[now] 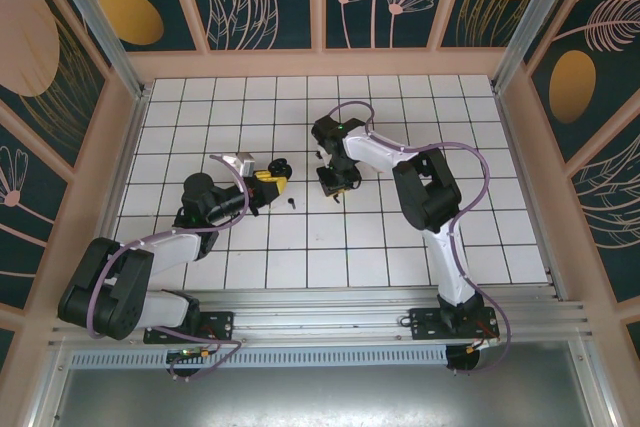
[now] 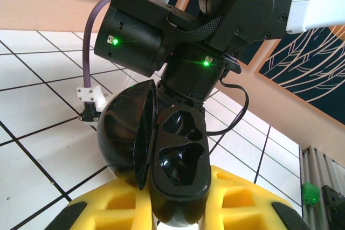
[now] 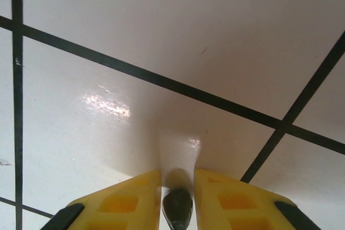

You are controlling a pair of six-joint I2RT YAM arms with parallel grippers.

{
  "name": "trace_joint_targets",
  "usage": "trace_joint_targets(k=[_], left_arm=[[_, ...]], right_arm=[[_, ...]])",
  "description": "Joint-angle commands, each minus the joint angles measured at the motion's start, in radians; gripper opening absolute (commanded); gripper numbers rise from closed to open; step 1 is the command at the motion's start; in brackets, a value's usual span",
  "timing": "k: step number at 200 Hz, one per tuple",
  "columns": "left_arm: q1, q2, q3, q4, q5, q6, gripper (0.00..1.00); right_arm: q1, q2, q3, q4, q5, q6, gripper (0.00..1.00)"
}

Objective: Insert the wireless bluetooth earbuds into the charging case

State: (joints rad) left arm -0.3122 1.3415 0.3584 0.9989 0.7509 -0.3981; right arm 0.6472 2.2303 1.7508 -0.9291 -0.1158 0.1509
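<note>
Black earbud [image 3: 178, 207] sits pinched between my right gripper's [image 3: 178, 179] yellow fingers [image 3: 129, 197], its length along them, just over the white tiled table [image 3: 108, 52]. From there the charging case [image 2: 180, 160] lies close by on the robot's left, clamped in the left gripper [image 2: 175, 203], lid [image 2: 126, 133] swung open. The left wrist view gives what the right cannot: both wells [image 2: 180, 125] bare, lined up away from that camera. From above, another black bud [image 1: 292, 203] lies near the case.
</note>
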Motion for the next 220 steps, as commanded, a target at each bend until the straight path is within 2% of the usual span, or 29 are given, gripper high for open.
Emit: trace_joint_targets(k=[1,71,154,220], left_arm=[[0.006,-0.013,0.002,0.019,0.005,0.009,0.16],[0.006,-0.014,0.002,0.012,0.004,0.013,0.16],[0.006,-0.015,0.007,0.002,0.004,0.015,0.16],[0.006,-0.016,0.016,-0.037,-0.012,0.039,0.16]], right_arm=[[0.011,0.020,0.024,-0.039,0.023,0.031,0.27],[0.013,0.011,0.012,-0.061,0.036,0.050,0.27],[0.019,-0.012,-0.011,-0.062,0.052,0.065,0.21],[0.020,-0.094,-0.074,0.005,0.068,0.096,0.20]])
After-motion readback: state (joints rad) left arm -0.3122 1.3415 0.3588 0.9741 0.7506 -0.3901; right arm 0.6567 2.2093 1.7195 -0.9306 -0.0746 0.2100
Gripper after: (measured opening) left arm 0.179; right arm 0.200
